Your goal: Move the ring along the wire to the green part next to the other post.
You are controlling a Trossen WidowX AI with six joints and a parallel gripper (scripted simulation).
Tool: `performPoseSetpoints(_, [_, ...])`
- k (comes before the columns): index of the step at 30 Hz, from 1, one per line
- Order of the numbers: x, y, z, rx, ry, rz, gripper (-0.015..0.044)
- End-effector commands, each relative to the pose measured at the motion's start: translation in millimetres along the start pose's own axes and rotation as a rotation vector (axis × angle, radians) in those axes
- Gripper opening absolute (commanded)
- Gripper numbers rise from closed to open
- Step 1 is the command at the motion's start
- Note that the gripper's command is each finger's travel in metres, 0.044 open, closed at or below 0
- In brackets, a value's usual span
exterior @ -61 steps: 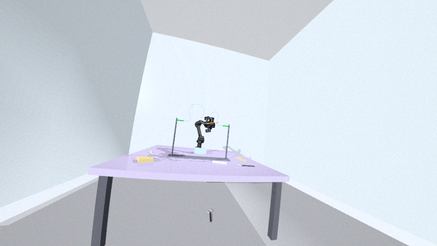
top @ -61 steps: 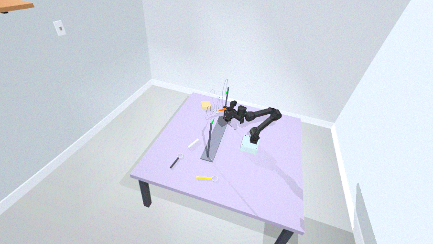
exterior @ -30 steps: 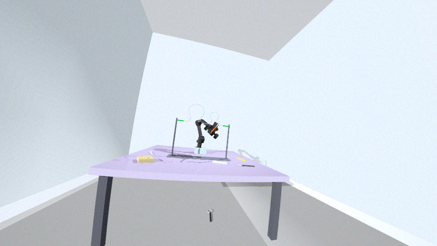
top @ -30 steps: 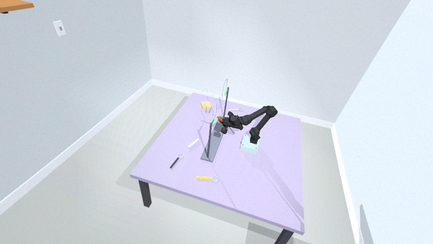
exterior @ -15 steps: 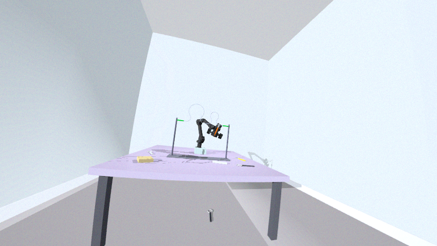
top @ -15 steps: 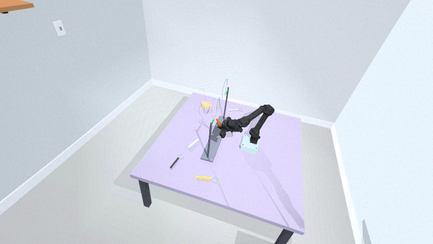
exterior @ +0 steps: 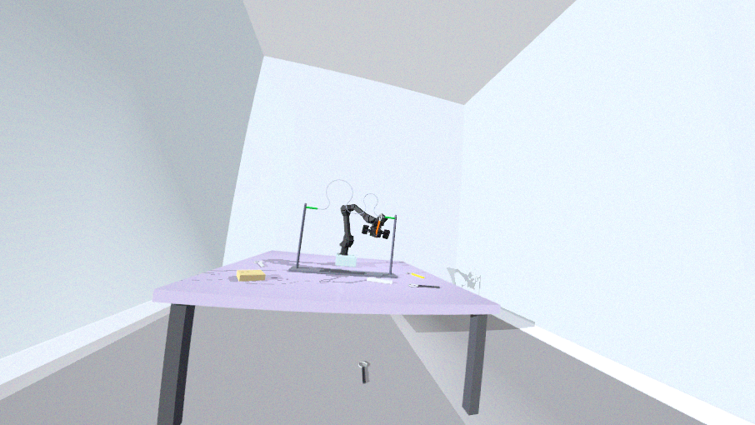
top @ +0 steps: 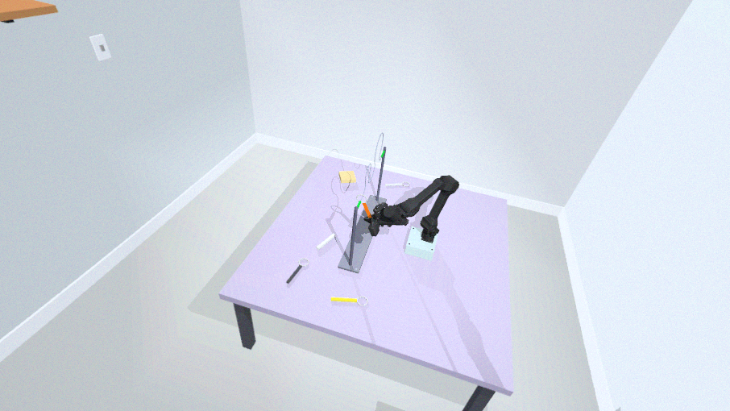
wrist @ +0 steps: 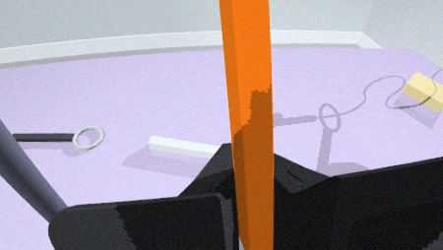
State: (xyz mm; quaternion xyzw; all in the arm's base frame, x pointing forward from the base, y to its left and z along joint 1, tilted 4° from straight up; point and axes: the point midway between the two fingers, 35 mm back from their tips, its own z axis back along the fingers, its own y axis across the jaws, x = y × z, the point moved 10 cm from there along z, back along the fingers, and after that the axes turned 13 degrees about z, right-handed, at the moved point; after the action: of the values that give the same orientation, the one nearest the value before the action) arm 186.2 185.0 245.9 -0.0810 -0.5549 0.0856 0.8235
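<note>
My gripper [top: 371,219] [exterior: 377,232] [wrist: 235,152] is shut on the orange handle [top: 366,209] [exterior: 378,225] [wrist: 252,59], which points upward from the fingers. The pale ring at its top is at the inner end of the green part [top: 358,204] [exterior: 390,217] beside the near post [top: 353,234] [exterior: 393,245] [wrist: 27,179]. The ring's shadow [wrist: 329,117] meets the wire's shadow in the wrist view; the ring itself is out of that view. Whether it touches the wire is too small to tell. The other green part [top: 383,153] [exterior: 311,207] is beside the far post [top: 380,176] [exterior: 301,237]. The grey wire [exterior: 339,180] loops between them.
A yellow block [top: 347,176] [exterior: 250,275] [wrist: 424,93] lies beyond the wire. A black-handled ring [top: 294,274] [wrist: 44,138], a yellow-handled ring [top: 344,299] and a white bar [top: 325,241] [wrist: 182,147] lie on the table. The dark base plate [top: 361,255] carries both posts.
</note>
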Motion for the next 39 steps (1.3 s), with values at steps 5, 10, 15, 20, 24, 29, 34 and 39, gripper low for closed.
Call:
performPoseSetpoints(5, [6.4, 11.1, 2.8, 0.020, -0.004, -0.048, -0.0150])
performPoseSetpoints(10, [8.0, 16.2, 3.6, 0.023, -0.004, -0.055, -0.0150])
performPoseSetpoints(15, [9.4, 21.2, 4.5, 0.025, -0.004, -0.058, -0.0150])
performPoseSetpoints(20, [10.8, 25.9, 5.3, 0.026, -0.005, -0.059, -0.0150])
performPoseSetpoints(24, [11.9, 29.7, 5.9, 0.026, -0.005, -0.060, -0.0150])
performPoseSetpoints(29, [13.3, 34.5, 6.6, 0.026, -0.005, -0.060, -0.0150])
performPoseSetpoints(34, [14.7, 39.2, 7.4, 0.026, -0.005, -0.061, -0.0150])
performPoseSetpoints(39, [16.1, 43.9, 8.2, 0.026, -0.006, -0.061, -0.0150])
